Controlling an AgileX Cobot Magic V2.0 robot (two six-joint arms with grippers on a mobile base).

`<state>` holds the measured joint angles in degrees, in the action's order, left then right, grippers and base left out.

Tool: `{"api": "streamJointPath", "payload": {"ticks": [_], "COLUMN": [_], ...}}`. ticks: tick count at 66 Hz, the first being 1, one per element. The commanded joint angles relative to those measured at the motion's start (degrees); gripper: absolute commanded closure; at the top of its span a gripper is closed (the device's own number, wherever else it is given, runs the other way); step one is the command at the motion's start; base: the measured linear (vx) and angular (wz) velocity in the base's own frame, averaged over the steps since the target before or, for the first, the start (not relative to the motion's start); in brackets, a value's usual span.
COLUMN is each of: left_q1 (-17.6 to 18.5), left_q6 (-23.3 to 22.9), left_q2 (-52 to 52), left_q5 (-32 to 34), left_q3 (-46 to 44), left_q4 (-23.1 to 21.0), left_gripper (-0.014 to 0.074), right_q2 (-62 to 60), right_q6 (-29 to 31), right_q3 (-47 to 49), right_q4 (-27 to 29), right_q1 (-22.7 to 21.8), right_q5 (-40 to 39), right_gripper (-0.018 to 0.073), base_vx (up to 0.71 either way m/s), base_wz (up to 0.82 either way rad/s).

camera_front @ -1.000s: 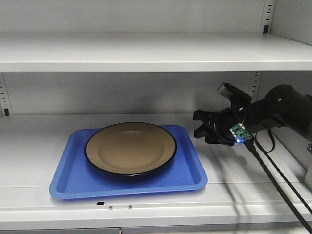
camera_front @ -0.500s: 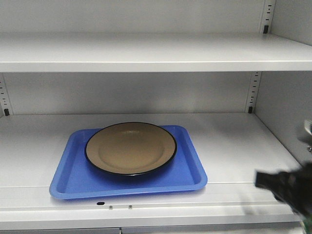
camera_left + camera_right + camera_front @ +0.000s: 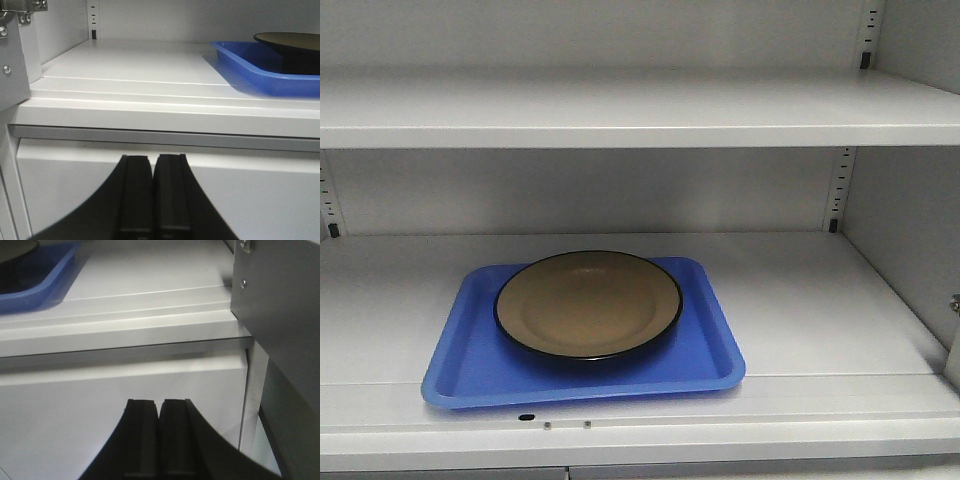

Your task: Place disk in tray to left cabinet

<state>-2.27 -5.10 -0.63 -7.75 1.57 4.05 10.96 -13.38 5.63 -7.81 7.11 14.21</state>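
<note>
disk [image 3: 292, 40] | cut by right edge || tray [image 3: 35, 277] | cut by right edge

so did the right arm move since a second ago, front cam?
Yes. It pulled back from beside the tray, out toward the lower right past the shelf edge; it is now gone from the front view.

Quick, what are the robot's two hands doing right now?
Left gripper: shut, holding nothing.
Right gripper: shut, holding nothing.
</note>
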Motion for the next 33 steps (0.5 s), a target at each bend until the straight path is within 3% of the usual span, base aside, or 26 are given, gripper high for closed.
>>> {"api": "streamJointPath", "payload": {"ticks": [1, 7, 24, 33], "left_q1": [-0.03, -0.03, -0.03, -0.03], "left_q6": [-0.82, -0.77, -0.77, -0.77], "left_q2": [-0.84, -0.84, -0.89, -0.88], "left_q5": [4.79, 4.79, 4.75, 4.75], "left_q3": [1.15, 1.15, 1.15, 1.15], "left_q4": [0.3, 0.3, 0.3, 0.25], "left_gripper": [0.06, 0.06, 0.06, 0.06], "right_q2": [-6.34, -12.99, -9.82, -10.01], "right_q6": [0.02, 1.63, 12.46, 13.06], "right_q3": [-3.23, -7.7, -8.51, -8.56], "right_q4": [-1.18, -1.31, -1.53, 1.17], "right_q1": [-0.31, -0.44, -2.37, -4.13], "right_q5": [-5.06, -6.26, -7.32, -8.85], "right_gripper": [0.0569, 0.0568, 0.0568, 0.0568], "base_vx": [0.0, 0.0, 0.0, 0.0], "base_wz": [0.0, 0.0, 0.0, 0.0]}}
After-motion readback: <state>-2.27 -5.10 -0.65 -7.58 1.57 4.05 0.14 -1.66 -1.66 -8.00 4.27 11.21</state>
